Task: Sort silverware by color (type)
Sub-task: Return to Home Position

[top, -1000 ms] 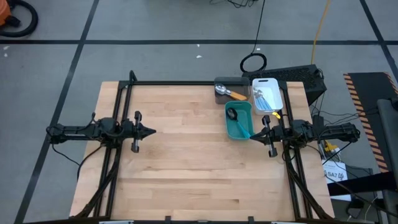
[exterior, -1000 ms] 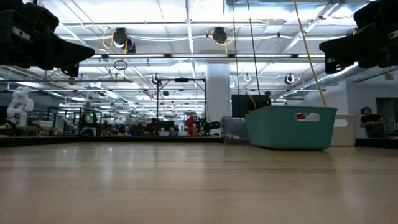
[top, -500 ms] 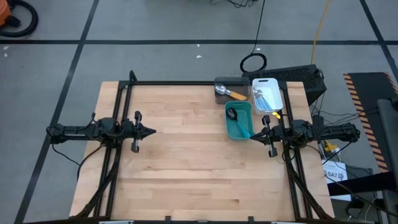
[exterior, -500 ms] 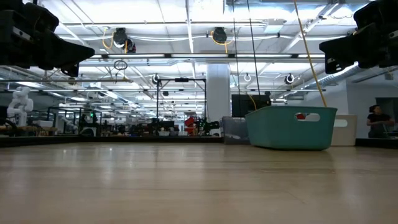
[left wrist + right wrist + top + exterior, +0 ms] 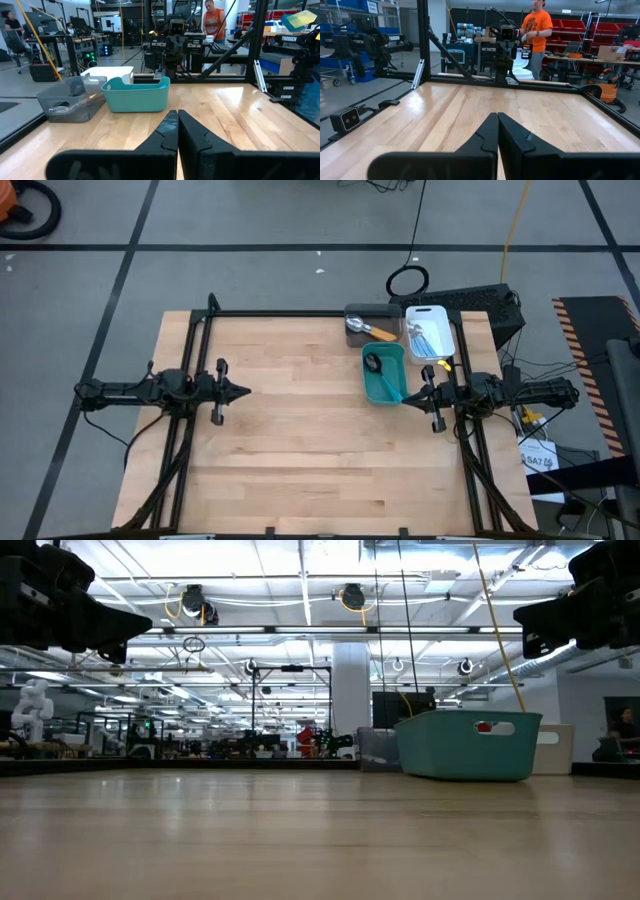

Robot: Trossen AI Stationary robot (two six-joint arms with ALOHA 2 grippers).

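Left gripper [image 5: 238, 391]: fingers pressed together, holding nothing, at mid-left of the high view over the table [image 5: 300, 440].
Right gripper [image 5: 410, 393]: fingers together, holding nothing, at mid-right, just beside the lower corner of the teal bin [image 5: 364, 375].
Silverware: all in the upper right. An orange-handled piece [image 5: 378, 332] lies in the gray bin [image 5: 370, 308], light-blue pieces [image 5: 428, 340] in the white bin [image 5: 430, 310], and a dark spoon [image 5: 373, 363] in the teal bin.
Progress: sorting looks finished.
Risk: the right fingertips sit very close to the teal bin, so a forward twitch could shove it into its neighbours.
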